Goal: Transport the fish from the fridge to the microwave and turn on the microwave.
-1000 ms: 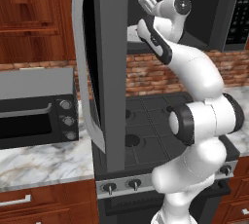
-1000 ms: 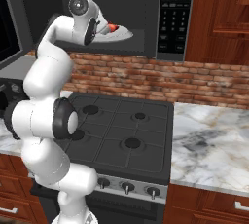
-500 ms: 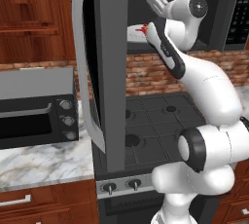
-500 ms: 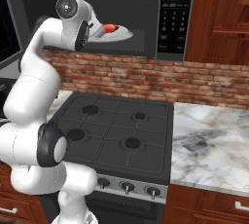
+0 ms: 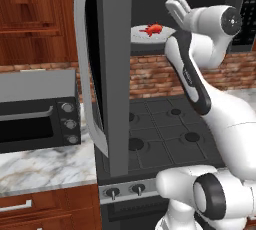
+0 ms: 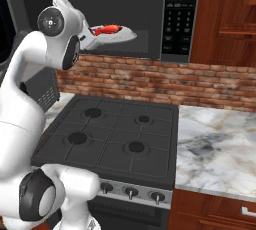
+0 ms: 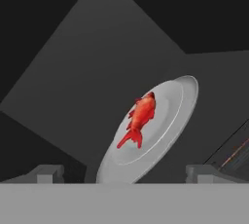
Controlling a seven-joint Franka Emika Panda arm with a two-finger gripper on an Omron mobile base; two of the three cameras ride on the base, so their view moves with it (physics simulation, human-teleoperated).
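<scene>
The red-orange fish [image 7: 141, 117] lies on the white round plate [image 7: 172, 113] inside the open microwave [image 6: 125, 4]. From the two base views the fish [image 5: 153, 28] [image 6: 108, 29] rests on the plate [image 5: 142, 36] [image 6: 127, 36] above the stove. My gripper [image 7: 125, 173] is open and holds nothing. It hangs a short way in front of the plate, pointing at it, with one fingertip [image 7: 46, 173] at each side. My hand [image 5: 175, 8] sits just right of the plate at the microwave's mouth. The fridge is out of view.
The microwave door [image 5: 112, 74] with its silver handle [image 5: 82, 59] swings wide open on the left of my arm. The button panel [image 6: 179, 14] is on the right. Below lie the stove [image 6: 110, 134], a black countertop oven [image 5: 37, 119] and marble counters [image 6: 215, 144].
My arm has swung its upper links over and the hand has drawn back slightly from the plate. The fish stays on the plate and the jaws stay open.
</scene>
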